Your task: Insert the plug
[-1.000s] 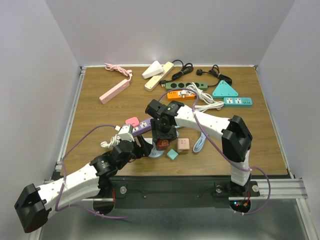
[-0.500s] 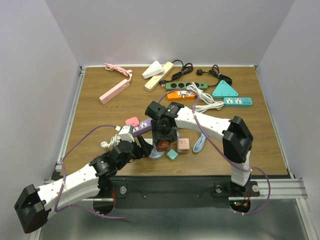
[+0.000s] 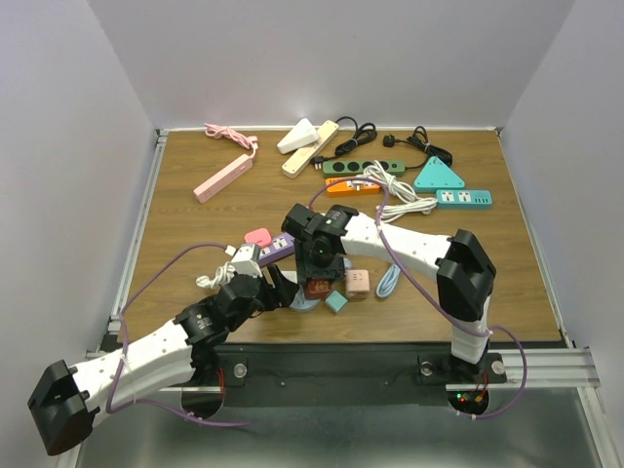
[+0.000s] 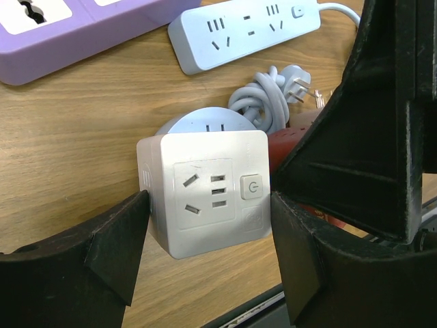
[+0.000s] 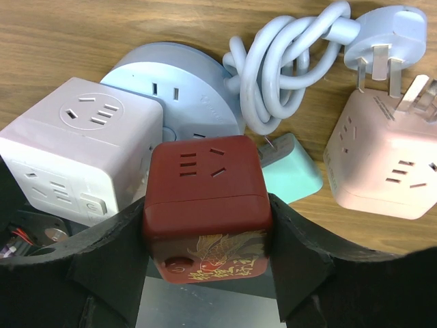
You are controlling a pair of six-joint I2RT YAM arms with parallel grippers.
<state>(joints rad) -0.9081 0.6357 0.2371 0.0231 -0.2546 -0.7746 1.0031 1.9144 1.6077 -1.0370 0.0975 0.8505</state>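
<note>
My right gripper (image 5: 206, 205) is shut on a dark red cube socket (image 5: 205, 181) with a gold fish print and holds it by the table's near edge, over a round pale blue socket (image 5: 181, 78). It shows in the top view (image 3: 317, 288) too. My left gripper (image 4: 209, 205) is shut on a white cube socket (image 4: 205, 195), with a finger against each side. A pale blue plug (image 5: 386, 31) on a coiled cable (image 5: 287, 61) lies loose on the wood just beyond, prongs bare.
A pink cube socket (image 5: 382, 160) and a teal cube (image 5: 290, 174) sit right of the red cube. A purple strip (image 4: 82, 27) and a white strip (image 4: 246, 27) lie behind the white cube. Several more strips and cables (image 3: 390, 180) fill the far table.
My right gripper has shifted slightly toward the near edge with the red cube in it. The left arm has hardly moved.
</note>
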